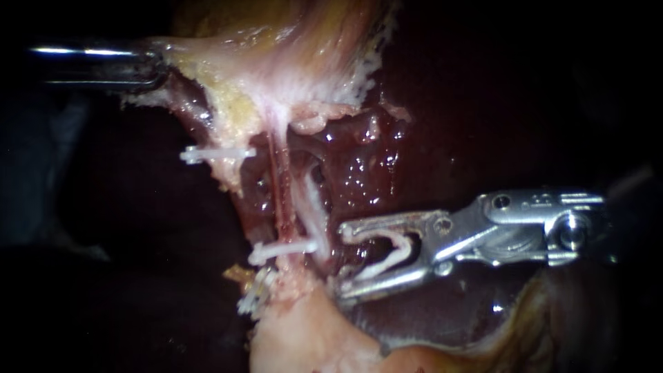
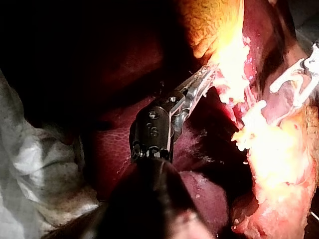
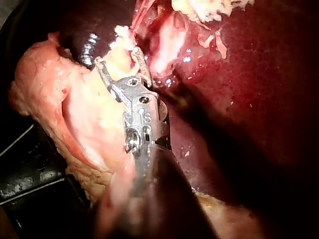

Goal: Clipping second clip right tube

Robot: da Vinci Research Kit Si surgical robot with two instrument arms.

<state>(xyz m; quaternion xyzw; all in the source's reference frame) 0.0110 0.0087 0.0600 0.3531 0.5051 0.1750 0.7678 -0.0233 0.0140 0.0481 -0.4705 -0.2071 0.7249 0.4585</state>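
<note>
At the far left, the left instrument (image 1: 157, 69) came in level, its jaws clamped together on the edge of the pale tissue (image 1: 276, 76) that hung stretched above the work. Below that, an upper clip (image 1: 217, 153) stuck out sideways, and a red tube (image 1: 280, 193) ran down to a lower clip (image 1: 283, 247) lying across it. Just to the right of the red tube, which was the right tube (image 1: 312, 207), lay a pale strand of tissue running up and down over the dark liver (image 1: 366, 173). The right instrument (image 1: 344, 262) was much the nearer of the two. Its jaws stood wide, holding a new clip (image 1: 397, 252) seated between them, with the mouth facing left and the tips just short of the tube. So the tube lay straight ahead of the mouth and crosswise to it, and the move looked like a short push leftward before closing. Only the left wrist view showed the left jaws' bite on the tissue, which the endoscope view hid. The right wrist view showed the pale strand beside the jaw tips, not between them.
</note>
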